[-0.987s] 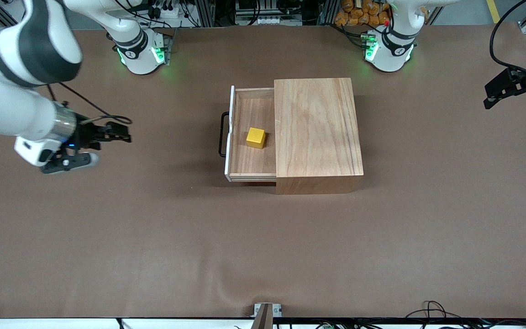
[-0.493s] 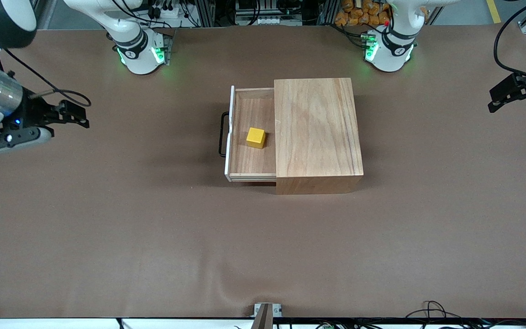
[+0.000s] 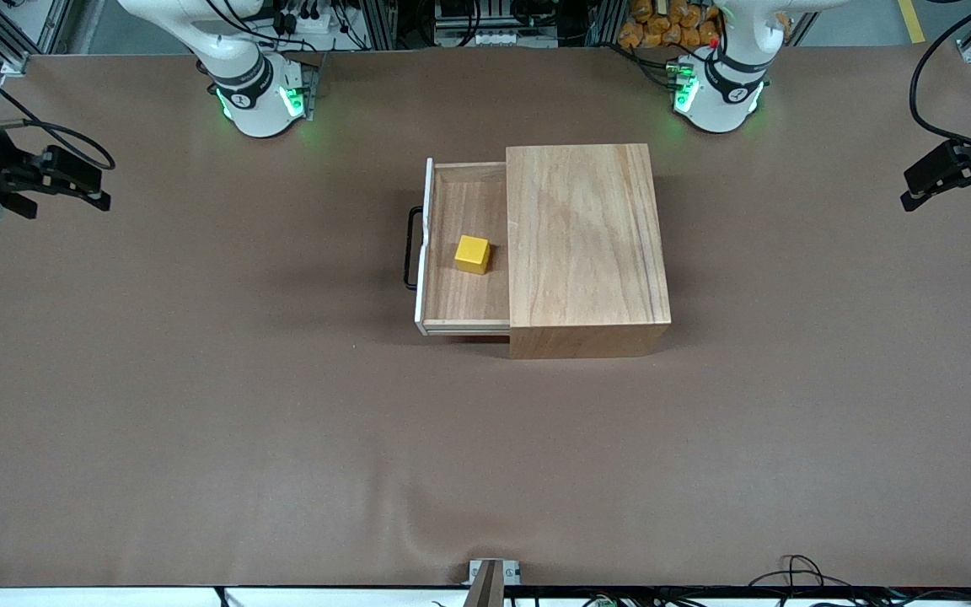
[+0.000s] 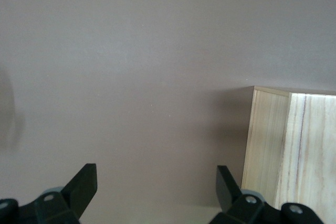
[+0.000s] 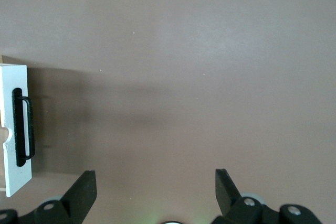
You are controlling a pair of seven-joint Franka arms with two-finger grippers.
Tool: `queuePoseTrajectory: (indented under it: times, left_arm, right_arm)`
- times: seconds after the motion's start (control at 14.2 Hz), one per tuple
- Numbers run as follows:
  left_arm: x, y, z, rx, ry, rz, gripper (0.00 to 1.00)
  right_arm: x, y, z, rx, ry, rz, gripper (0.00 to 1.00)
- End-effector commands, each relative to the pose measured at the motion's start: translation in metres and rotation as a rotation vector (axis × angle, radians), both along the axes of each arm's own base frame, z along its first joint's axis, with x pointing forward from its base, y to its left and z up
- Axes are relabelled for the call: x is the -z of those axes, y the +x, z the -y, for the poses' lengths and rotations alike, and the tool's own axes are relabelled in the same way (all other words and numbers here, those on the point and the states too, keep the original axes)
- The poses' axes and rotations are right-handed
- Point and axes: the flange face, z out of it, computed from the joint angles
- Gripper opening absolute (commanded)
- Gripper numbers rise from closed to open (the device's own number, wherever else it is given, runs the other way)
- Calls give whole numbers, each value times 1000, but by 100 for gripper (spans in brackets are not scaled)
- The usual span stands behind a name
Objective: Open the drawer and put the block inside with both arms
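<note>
The drawer point(image 3: 456, 295) stands pulled out of the wooden box point(image 3: 585, 244) at mid-table, toward the right arm's end. Its white front panel with the black wire handle point(image 3: 409, 249) also shows in the right wrist view point(image 5: 14, 135). The yellow block point(image 3: 472, 254) sits inside the drawer. My right gripper point(image 3: 81, 187) is open and empty, up over the table's right-arm end point(image 5: 156, 190). My left gripper point(image 3: 928, 181) is open and empty, up over the left-arm end point(image 4: 156, 187). The box's end shows in the left wrist view point(image 4: 291, 150).
The brown table cover point(image 3: 283, 421) spreads all round the box. The two green-lit arm bases point(image 3: 258, 97) point(image 3: 717, 93) stand along the table's top edge. Cables and a small mount point(image 3: 492, 575) lie at the table's near edge.
My right gripper has drawn away from the drawer toward its own end of the table and risen. My left gripper has shifted slightly. The drawer and block have not moved.
</note>
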Motion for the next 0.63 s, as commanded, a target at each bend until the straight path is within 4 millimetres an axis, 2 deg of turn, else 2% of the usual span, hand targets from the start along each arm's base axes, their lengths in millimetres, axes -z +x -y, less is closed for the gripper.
queuePoseTrajectory:
  times: [0.0,0.21,0.42,0.56]
  left_arm:
    - [-4,-3,0,67,-11,6,100]
    - [-3,-2,0,86,-11,4,100]
    - [-3,-3,0,90,-12,2,100]
    - [-1,-3,3,94,-42,0,100]
  right_arm:
    - [-9,-6,0,24,-29,-18,100]
    - [-20,-15,-7,13,-31,1,100]
    - [-22,-14,4,29,-55,13,100]
    - [-24,-17,-1,21,-55,10,100]
